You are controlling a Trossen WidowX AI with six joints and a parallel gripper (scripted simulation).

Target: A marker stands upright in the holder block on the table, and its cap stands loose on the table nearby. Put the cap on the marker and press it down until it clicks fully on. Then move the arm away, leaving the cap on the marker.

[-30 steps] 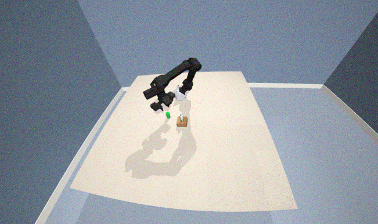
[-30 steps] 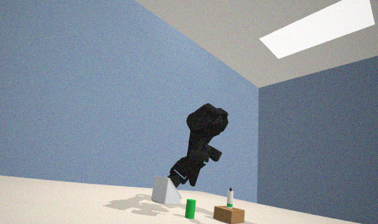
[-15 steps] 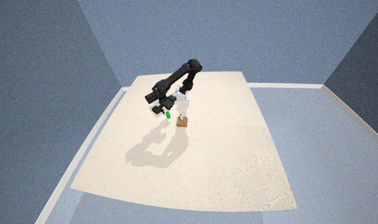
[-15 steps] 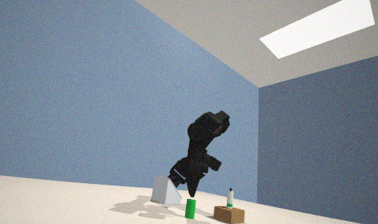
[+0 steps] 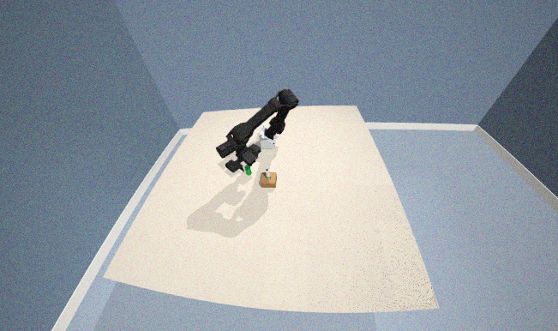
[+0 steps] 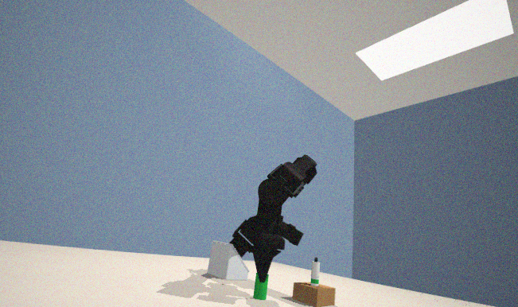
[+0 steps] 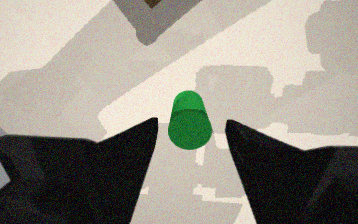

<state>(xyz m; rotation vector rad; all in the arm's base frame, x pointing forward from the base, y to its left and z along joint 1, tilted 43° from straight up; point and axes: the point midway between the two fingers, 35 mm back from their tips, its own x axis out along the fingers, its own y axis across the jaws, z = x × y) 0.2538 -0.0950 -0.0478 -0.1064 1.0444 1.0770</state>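
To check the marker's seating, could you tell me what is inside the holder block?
The marker stands upright in the holder block, uncapped. Its lower end is hidden inside the block.

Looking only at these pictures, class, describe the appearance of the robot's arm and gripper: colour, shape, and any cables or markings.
The arm is matte black throughout, built of chunky, blocky links with rounded joint housings, rising from a pale grey wedge-shaped base. The gripper has two black fingers that taper to sharp, triangular points. No cables, labels or markings are visible.

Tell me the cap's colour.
Green. The cap shows best in the wrist view, standing between the open tool's fingers.
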